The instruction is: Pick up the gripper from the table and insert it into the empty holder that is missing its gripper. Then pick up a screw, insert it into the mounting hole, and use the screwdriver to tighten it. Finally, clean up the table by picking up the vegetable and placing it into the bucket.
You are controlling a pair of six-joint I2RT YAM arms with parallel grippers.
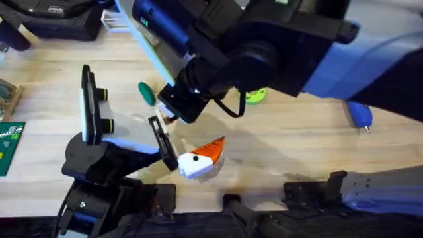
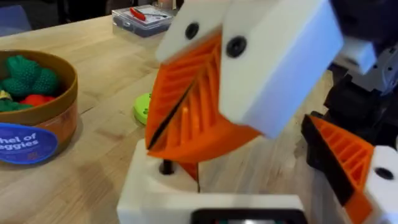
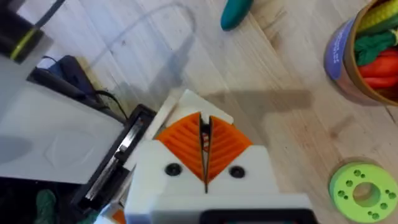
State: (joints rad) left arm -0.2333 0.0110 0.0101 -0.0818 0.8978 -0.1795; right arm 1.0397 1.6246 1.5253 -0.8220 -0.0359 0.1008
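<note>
"hel of eggies" on bucket [image 2: 37,124]

light wood-grain tabletop [image 1: 297,142] fills the scene, pale planks with visible knots and grain, evenly lit. soft shadows fall across its middle. far left edge holds dark equipment [image 1: 56,20], blurry, cannot tell what it is. a green circuit board [image 1: 9,147] lies at the left edge. a clear plastic box [image 2: 142,18] with something red inside sits at the far side of the tabletop in the left wrist view. behind it the room is dark, no walls or windows discernible.
</note>
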